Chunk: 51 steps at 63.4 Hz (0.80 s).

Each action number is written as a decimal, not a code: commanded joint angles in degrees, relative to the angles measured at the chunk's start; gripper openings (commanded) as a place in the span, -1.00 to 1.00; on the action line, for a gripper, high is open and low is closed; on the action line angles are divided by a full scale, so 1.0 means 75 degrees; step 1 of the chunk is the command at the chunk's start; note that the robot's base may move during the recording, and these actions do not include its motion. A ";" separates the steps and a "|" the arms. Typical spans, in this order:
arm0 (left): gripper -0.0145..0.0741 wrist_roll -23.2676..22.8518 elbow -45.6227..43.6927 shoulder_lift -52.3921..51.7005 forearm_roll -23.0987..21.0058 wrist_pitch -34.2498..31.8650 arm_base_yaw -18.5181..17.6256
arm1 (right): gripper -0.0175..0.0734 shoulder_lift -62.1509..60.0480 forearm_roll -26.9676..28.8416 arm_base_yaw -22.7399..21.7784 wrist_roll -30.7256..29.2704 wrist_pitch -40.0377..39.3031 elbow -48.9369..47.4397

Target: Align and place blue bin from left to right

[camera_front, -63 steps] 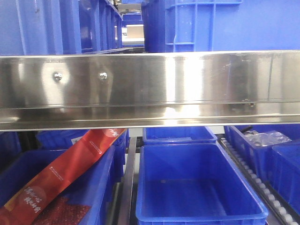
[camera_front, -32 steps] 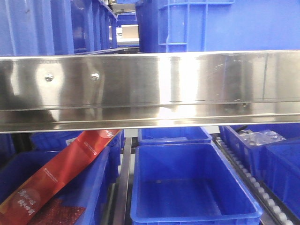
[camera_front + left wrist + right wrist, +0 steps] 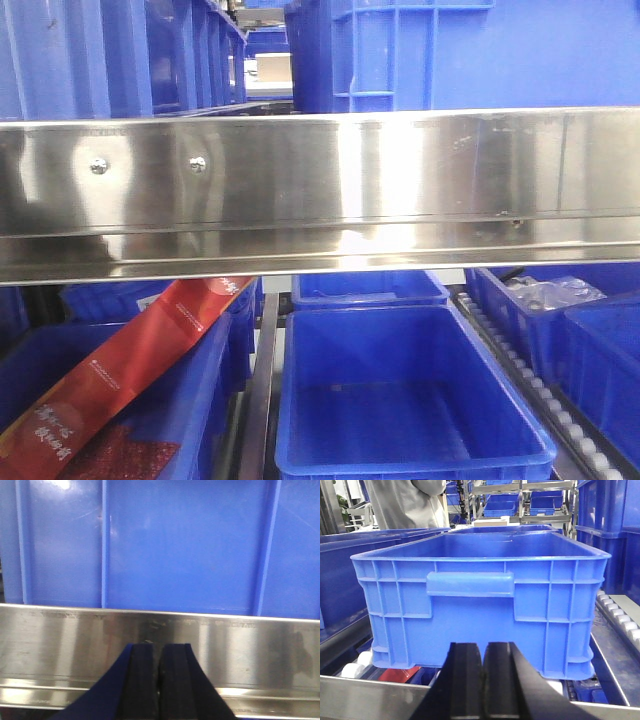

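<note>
A wide stainless steel rail [image 3: 320, 190] crosses the front view from 9 to 3 o'clock, fronting the upper shelf. Above it, at 1 o'clock, stands the blue bin [image 3: 470, 55]: a deep, bright-blue crate with smooth walls and raised vertical ribs near its corner. A narrow gap separates it from a row of blue crates [image 3: 120, 55] at 11 o'clock.

In the left wrist view, the bin's smooth ribbed wall [image 3: 165, 540] fills the upper half, sitting just behind the rail [image 3: 160, 650]. The left gripper [image 3: 159, 680] sits at 6 o'clock, its black pads pressed together, empty.

The right gripper [image 3: 483, 680] is also closed and empty, facing a gridded blue tub [image 3: 480, 610] on a roller lane [image 3: 620, 620], with rollers showing at 3 o'clock.

Below the rail, an open blue tub [image 3: 410, 400] sits at 6 o'clock and a red carton [image 3: 120, 370] leans at 8 o'clock.
</note>
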 commanded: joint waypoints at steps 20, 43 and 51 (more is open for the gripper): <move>-0.69 0.0000 -0.0007 -0.0035 -0.0064 -0.0089 -0.0047 | -0.77 -0.0078 -0.0054 0.0007 -0.0068 -0.0179 0.0023; -0.69 0.0000 -0.0007 -0.0035 -0.0064 -0.0089 -0.0047 | -0.77 -0.1352 -0.0687 -0.1352 -0.0081 -0.1117 0.1724; -0.69 0.0000 -0.0007 -0.0035 -0.0064 -0.0089 -0.0047 | -0.77 -0.1938 -0.0687 -0.1418 -0.0081 -0.1614 0.2782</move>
